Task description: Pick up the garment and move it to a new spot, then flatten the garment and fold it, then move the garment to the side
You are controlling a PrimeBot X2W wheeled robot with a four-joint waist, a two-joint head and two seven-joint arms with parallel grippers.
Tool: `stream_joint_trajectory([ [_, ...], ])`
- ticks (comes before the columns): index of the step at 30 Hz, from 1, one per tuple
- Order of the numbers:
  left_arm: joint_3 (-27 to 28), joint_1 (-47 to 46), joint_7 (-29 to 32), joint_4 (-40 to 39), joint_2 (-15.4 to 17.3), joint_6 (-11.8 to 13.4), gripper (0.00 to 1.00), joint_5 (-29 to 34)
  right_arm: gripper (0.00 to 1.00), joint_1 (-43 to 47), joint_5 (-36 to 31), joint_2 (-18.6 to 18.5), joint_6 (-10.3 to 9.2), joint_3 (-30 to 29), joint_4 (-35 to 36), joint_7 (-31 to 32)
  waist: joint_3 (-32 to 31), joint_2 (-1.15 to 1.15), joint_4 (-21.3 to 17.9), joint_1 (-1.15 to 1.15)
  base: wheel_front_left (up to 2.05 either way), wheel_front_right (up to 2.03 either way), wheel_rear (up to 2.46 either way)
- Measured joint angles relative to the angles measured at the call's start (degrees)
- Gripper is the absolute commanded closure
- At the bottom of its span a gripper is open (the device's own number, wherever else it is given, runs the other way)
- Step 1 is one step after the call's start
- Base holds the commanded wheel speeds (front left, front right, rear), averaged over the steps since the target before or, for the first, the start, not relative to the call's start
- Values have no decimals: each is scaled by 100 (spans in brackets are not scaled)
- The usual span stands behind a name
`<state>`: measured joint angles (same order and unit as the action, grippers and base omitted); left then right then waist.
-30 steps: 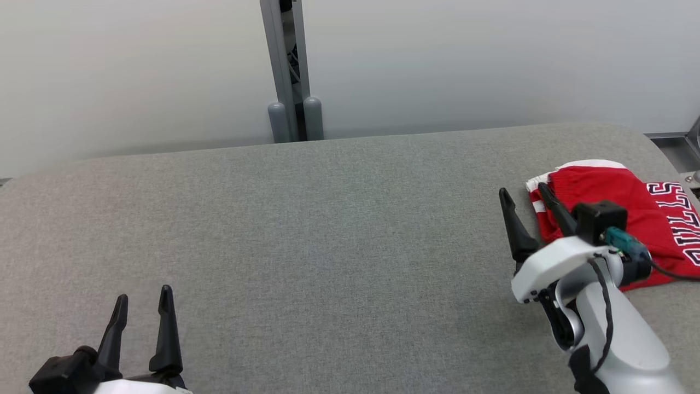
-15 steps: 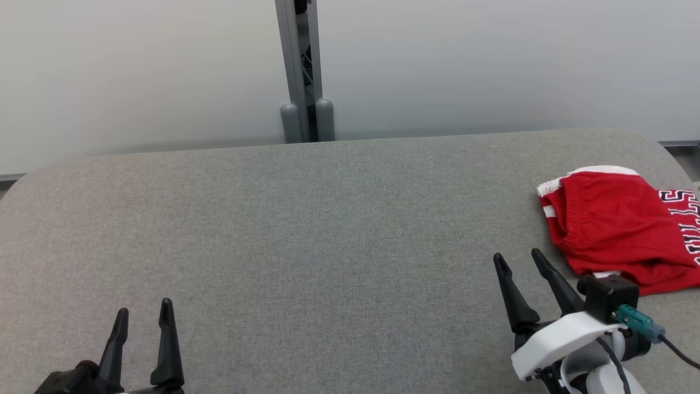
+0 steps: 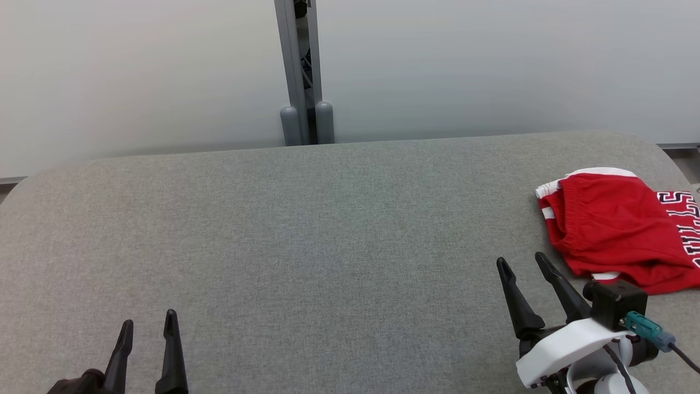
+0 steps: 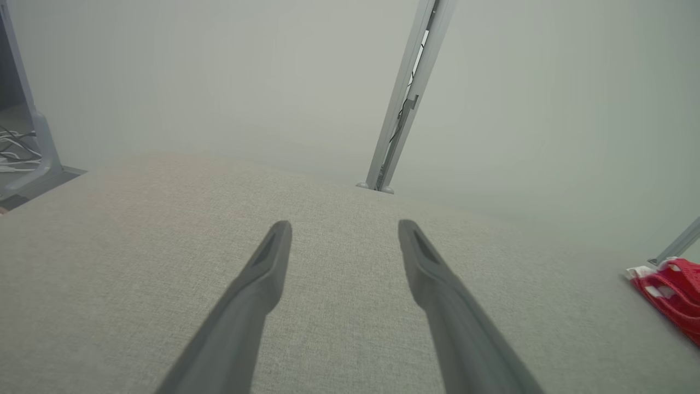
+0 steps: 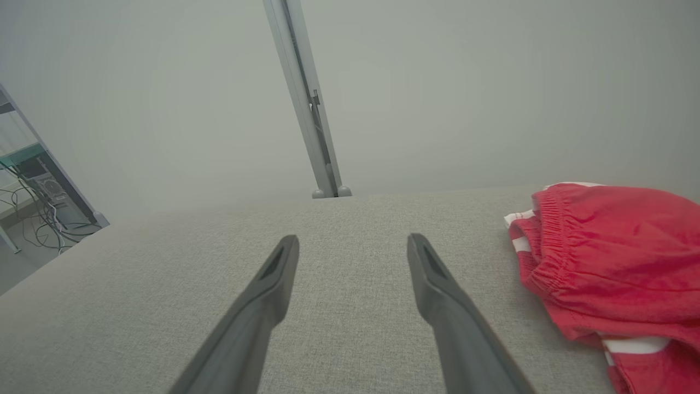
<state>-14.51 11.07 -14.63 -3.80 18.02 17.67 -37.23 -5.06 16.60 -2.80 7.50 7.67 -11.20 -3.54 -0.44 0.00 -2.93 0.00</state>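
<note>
Garment [image 3: 612, 224] lies folded at the table's [image 3: 328, 246] right edge, apparently its final side position. My right claw [image 3: 520, 259] and left claw [image 3: 150, 318] hang spread and empty near the front edge, clear of it.

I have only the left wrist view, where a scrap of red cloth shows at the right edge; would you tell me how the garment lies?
Observer: The garment lies in a compact bundle at the table's right end, with black-and-white lettering on its right part.
Operator: Thank you. Where is the right pincer?
Observer: The right pincer stands open, just left of the garment and nearer the robot, not touching it.
Operator: Which edge of the garment faces it?
Observer: The gathered elastic waistband, with white stripes beside it.
</note>
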Motion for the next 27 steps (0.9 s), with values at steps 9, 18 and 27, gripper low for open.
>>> stream_joint_trajectory([
  [9,-60,3,82,-20,45,3,0,1,0,40,-48,0,0,-38,83,38,-36,0,-11,0,0,0,0],
  [18,-125,6,154,-38,76,2,0,0,0,42,-68,0,0,-119,112,51,-18,0,-3,0,0,0,0],
  [27,-153,-5,176,-12,94,-22,0,-3,0,41,-77,0,0,-127,101,51,-42,0,-7,0,0,0,0],
])
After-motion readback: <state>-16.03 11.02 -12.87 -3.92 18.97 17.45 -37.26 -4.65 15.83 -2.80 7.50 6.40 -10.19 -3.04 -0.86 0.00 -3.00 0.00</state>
